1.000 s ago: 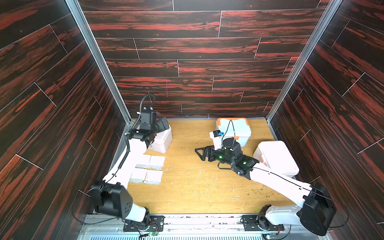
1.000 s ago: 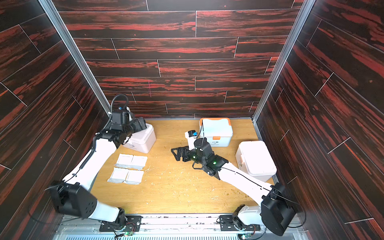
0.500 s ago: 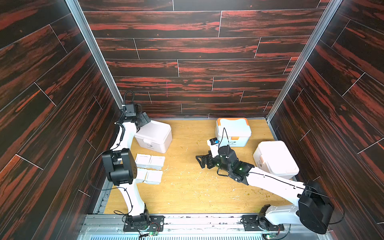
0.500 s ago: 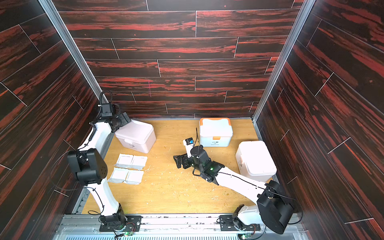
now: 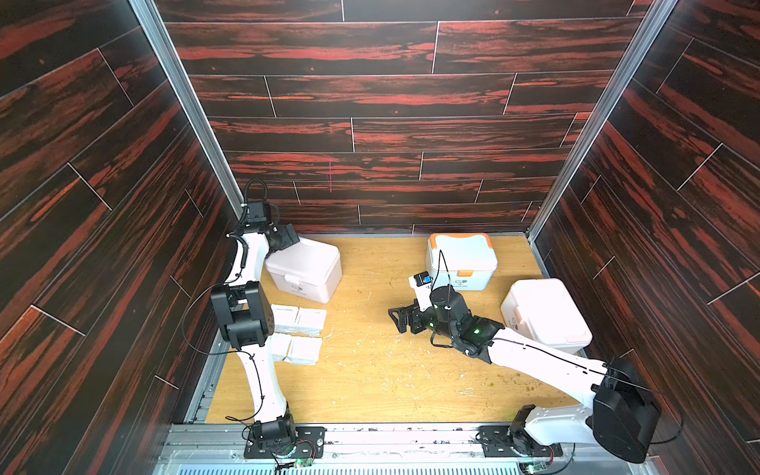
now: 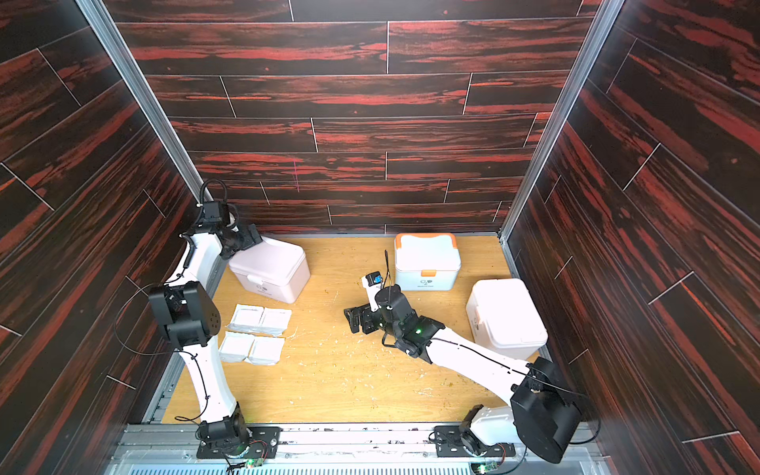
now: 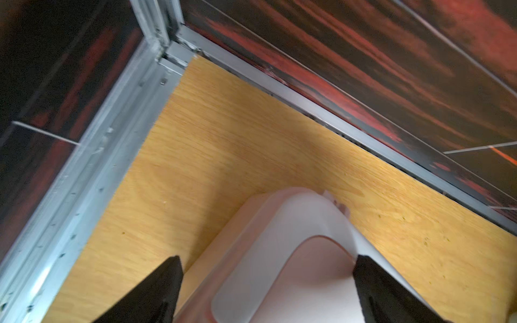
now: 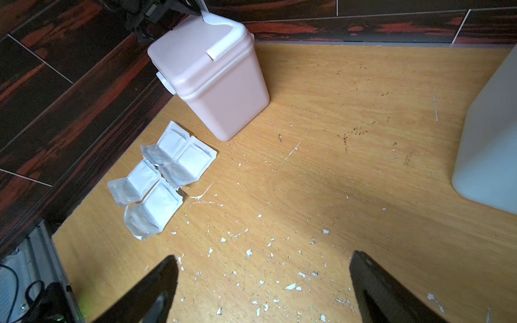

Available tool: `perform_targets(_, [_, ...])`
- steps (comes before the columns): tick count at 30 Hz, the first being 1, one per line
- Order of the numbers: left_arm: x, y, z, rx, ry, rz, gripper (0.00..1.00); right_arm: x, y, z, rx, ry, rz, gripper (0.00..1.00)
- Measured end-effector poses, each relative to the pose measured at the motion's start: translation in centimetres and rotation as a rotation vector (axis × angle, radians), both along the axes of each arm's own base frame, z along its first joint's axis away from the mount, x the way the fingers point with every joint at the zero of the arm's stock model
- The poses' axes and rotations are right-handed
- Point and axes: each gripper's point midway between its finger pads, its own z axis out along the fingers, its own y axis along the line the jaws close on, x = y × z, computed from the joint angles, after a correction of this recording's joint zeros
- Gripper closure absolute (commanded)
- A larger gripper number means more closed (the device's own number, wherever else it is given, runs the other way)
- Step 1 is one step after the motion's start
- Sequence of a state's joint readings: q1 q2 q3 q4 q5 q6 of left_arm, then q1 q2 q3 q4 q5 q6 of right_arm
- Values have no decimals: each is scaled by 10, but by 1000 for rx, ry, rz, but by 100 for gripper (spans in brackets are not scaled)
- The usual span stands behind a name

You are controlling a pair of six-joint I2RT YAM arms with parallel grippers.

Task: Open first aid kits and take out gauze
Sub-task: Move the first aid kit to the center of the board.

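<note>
Since a second ago the left arm has stretched forward, taking the left end effector [image 5: 283,238] from above the lidded pale pink rounded plastic first aid kit [image 5: 304,263] to its rear corner. Only the left wrist view shows the jaws gaping and empty there. Four flat white square gauze packets [image 8: 193,162] lie on the wooden counter [image 5: 370,378] just before the kit; in a top view the left elbow [image 5: 242,316] covers some. The right end effector [image 8: 263,257], wide open and empty, hovers well apart from the kit.

Three first aid kits [image 6: 269,267] [image 6: 425,259] [image 6: 506,316] (one orange-trimmed, two plain pinkish-white), four flat white gauze packets [image 6: 248,316] [image 6: 276,320] [image 6: 236,346] [image 6: 267,350].
</note>
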State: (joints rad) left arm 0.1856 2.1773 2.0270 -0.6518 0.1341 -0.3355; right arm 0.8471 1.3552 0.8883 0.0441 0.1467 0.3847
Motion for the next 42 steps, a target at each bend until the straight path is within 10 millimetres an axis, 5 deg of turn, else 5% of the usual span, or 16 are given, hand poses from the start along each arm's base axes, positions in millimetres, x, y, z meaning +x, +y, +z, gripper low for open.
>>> perform_targets(6, [-1, -41, -2, -39, -11, -91, 1, 3, 2, 2, 0, 31, -20, 1])
perform_targets(15, [-18, -158, -4, -97, -18, -314, 1, 8, -9, -5, -24, 46, -75, 1])
perform_targets(21, [-50, -238, -6, -132, -26, -473, 1, 9, -28, -2, -16, 74, -122, 1])
perform_targets(32, [-120, -341, -11, -273, -34, -669, 1, 0, -64, 24, 7, 53, -203, 1])
perform_targets(38, [-157, -374, -14, -427, -40, -698, 1, 3, -80, 16, -14, 75, -241, 1])
perform_targets(42, [-169, -363, -7, -448, -66, -656, 0, 5, -85, 13, -42, 72, -233, 1])
